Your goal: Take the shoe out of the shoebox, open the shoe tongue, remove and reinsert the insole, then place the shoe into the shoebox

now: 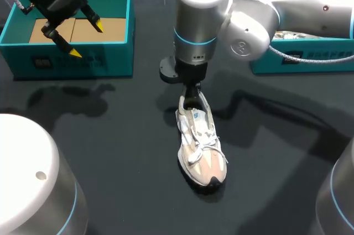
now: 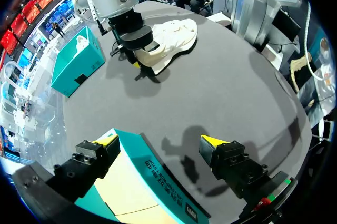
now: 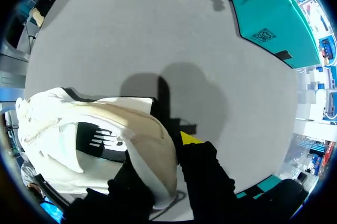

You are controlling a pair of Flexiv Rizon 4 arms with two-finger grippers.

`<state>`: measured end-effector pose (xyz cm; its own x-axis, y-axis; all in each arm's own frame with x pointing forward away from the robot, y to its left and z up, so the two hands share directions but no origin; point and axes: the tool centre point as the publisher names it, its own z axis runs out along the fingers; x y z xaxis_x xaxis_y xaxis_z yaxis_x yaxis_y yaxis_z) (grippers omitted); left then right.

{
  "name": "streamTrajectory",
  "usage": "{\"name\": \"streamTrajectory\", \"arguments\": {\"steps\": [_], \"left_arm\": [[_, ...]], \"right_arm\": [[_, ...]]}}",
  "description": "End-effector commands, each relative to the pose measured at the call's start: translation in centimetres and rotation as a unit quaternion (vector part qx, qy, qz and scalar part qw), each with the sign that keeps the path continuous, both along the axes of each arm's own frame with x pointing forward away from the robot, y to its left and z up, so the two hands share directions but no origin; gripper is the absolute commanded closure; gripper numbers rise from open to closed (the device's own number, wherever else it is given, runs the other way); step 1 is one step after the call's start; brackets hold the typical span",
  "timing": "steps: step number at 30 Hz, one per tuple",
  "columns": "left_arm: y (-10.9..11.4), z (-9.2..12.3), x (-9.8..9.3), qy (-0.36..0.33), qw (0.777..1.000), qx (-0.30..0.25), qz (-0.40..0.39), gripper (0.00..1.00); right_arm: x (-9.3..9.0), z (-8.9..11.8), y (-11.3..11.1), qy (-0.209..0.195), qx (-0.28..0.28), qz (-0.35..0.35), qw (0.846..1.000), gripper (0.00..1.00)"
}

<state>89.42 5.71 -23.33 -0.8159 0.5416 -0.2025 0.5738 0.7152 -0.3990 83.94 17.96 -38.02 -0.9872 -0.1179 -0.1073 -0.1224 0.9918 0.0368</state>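
Jaws first: your right gripper (image 1: 191,92) pinches the heel collar of the white and beige lace-up sneaker (image 1: 202,146). One yellow-tipped finger sits outside the heel and the other seems to be down inside the shoe. Your left gripper (image 1: 86,39) hangs wide open and holds nothing, well apart from the sneaker, over the open teal cardboard shoebox (image 1: 66,62). The sneaker is out of the box, sole down on the dark table (image 1: 110,141), toe pointing away from the right gripper. Expect it to be light, with a soft upper that folds under pressure and loose laces that can snag. The sole and heel should be firmer, so the heel is probably your steadiest hold, and the tongue's top edge the place to pull it open. A dark logo marks the sneaker's side and dark print the shoebox's outer wall; neither reads clearly
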Motion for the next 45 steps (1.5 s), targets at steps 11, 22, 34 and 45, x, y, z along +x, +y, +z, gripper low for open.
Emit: {"name": "streamTrajectory", "arguments": {"steps": [11,22,34,45], "left_arm": [[0.0,0.0,0.0,0.0,1.0,0.001,-0.001,0.0],[0.0,0.0,0.0,0.0,1.0,0.001,-0.001,0.0],[0.0,0.0,0.0,0.0,1.0,0.001,-0.001,0.0],[0.0,0.0,0.0,0.0,1.0,0.001,-0.001,0.0]], "right_arm": [[0.2,9.6,-2.6,-0.044,-0.027,-0.001,0.999,1.0],[4.3,18.5,-7.1,-0.069,-0.014,-0.005,0.997,1.0],[5.5,19.3,-7.9,-0.063,-0.034,-0.016,0.997,1.0],[7.7,21.2,-9.5,-0.081,-0.057,-0.023,0.995,1.0]]}}
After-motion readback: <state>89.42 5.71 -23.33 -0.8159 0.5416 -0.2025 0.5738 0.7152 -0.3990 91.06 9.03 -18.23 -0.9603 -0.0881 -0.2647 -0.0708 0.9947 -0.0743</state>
